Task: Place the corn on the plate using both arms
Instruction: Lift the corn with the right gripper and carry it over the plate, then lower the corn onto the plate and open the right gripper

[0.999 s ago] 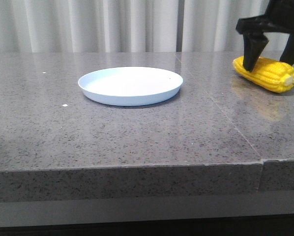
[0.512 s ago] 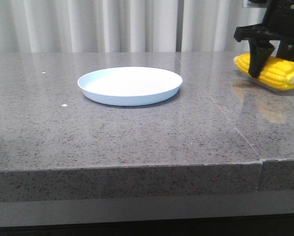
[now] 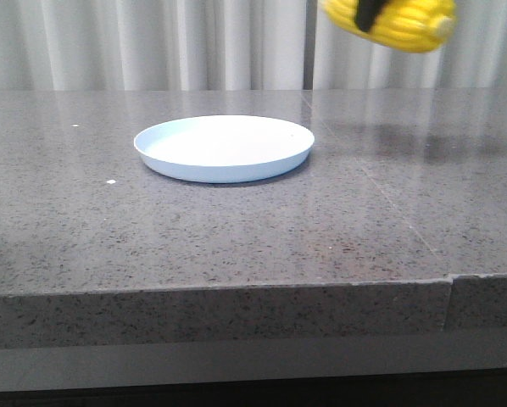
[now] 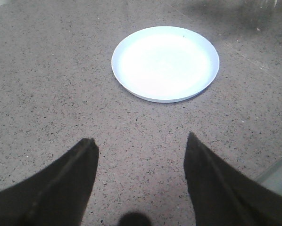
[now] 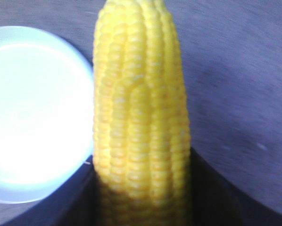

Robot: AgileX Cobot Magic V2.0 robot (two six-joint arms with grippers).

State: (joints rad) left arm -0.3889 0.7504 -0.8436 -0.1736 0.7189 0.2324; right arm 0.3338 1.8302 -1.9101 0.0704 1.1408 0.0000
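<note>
We see the right gripper (image 5: 143,197) closed on the corn (image 3: 393,21), its dark fingers (image 5: 216,197) pressed against either side of the cob's lower part in the right wrist view; in the front view only a dark finger crossing the cob shows, at the top edge of the picture, the rest of the arm out of sight; the cob hangs high above the table (image 3: 236,229), off to the right of the plate (image 3: 225,147) and clear of it, lying nearly level with its paler stub end pointing right; the front view blurs it somewhat. The left gripper (image 4: 141,162) hovers over the bare stone on the near side of the plate, its two dark fingers (image 4: 65,183) spread wide with nothing between them; the plate lies beyond their tips, apart from them. The table is speckled grey stone, glossy, with a seam running back from its front edge to the right of the plate; pale pleated curtains (image 3: 152,42) hang behind it. The plate is empty; a small white fleck (image 3: 111,181) lies on the stone to its left.
</note>
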